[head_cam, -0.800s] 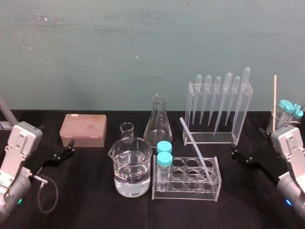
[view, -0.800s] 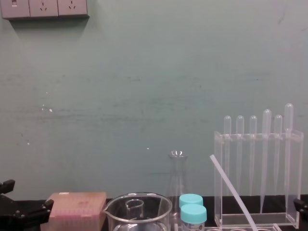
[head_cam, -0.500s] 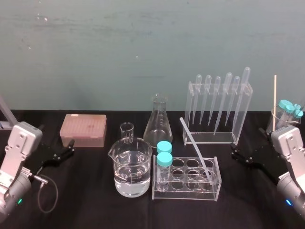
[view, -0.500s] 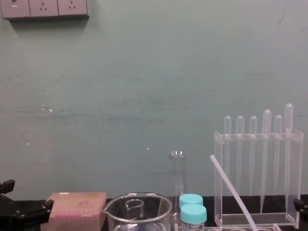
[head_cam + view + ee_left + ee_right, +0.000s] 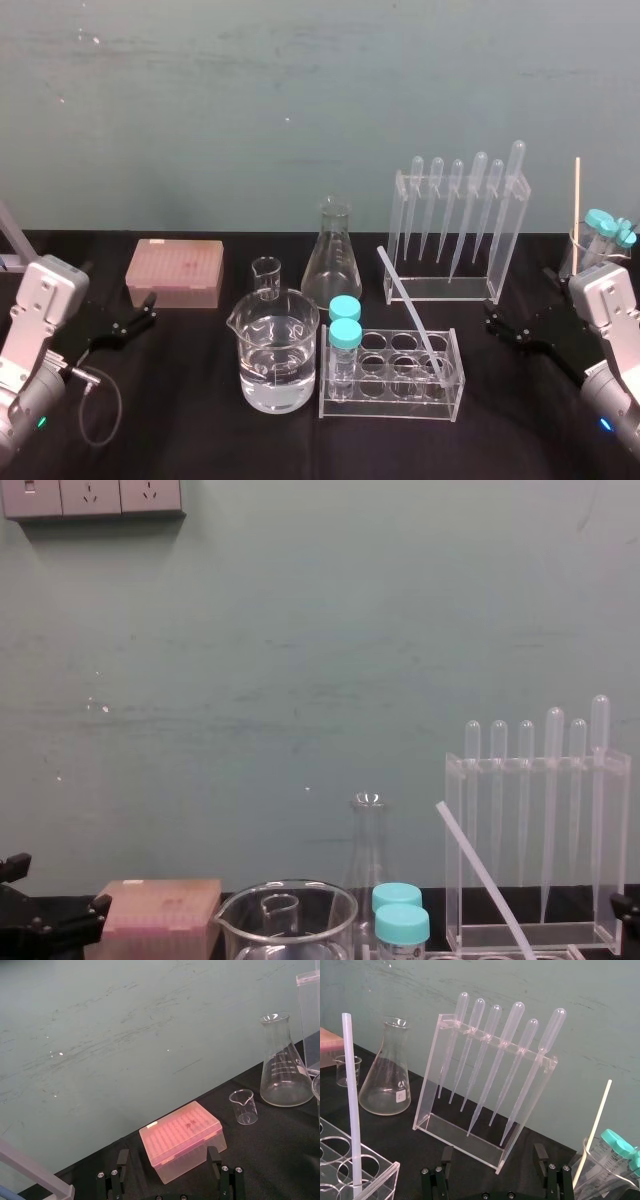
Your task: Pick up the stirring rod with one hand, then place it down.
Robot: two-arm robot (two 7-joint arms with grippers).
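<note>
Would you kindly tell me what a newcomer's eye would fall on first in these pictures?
The long, translucent whitish stirring rod stands out, leaning aslant in the clear plastic test-tube rack at the middle, near the front. Behind it, a clear stand holds six bulb-topped pipettes upright. The black left gripper and black right gripper rest open at either side, both apart from the rod.

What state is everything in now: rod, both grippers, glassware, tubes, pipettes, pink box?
Translucent whitish stirring rod: leaning in the clear tube rack, ungripped.
Black left gripper: open, empty.
Black right gripper: open, empty.
Large glass beaker: part-filled with clear liquid.
Glass conical flask: upright, looks empty.
Two teal-capped tubes: capped, standing in rack.
Six clear pipettes: hanging in their stand.
Pink tip box: lid shut.
</note>
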